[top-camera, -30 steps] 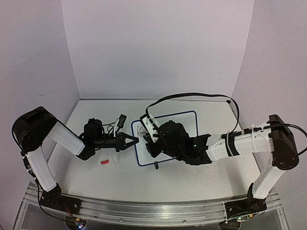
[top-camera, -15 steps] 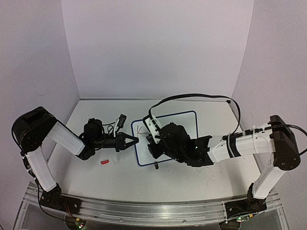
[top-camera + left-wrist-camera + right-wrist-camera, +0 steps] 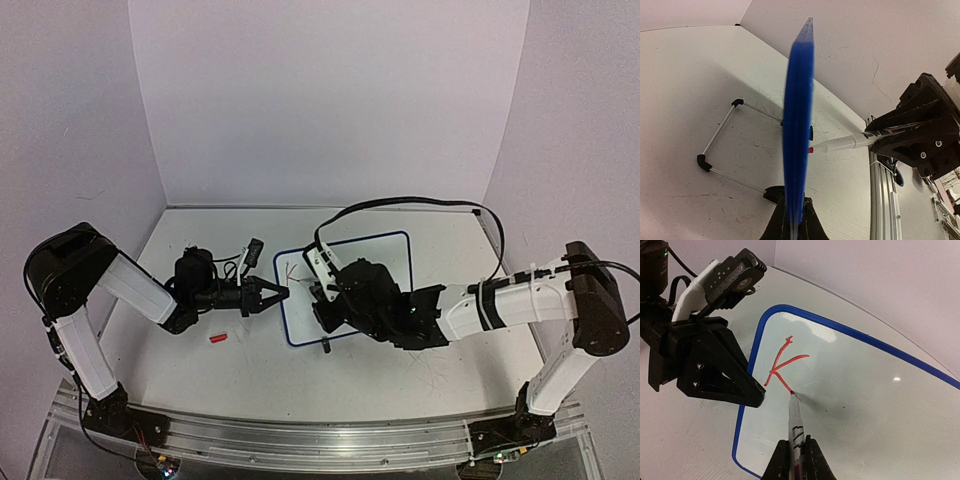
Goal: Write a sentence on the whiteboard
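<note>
1. The whiteboard [image 3: 388, 258] sits mid-table between the two arms. It's a small white rectangle with a thin dark-blue rim and rounded corners.
2. The sentence [image 3: 782, 367] is only a red "K" right now, in thin strokes up near the board's left edge.
3. The left gripper [image 3: 794, 222] is pinched onto that left rim. From its wrist view the board is edge-on, basically a blue stripe.
4. The right gripper [image 3: 794, 455] is clamped on a marker [image 3: 795, 420], its red tip touching the board right at the end of the K's lower leg.
5. A little red piece [image 3: 218, 339] lies on the table [image 3: 430, 375], left of the board.
</note>
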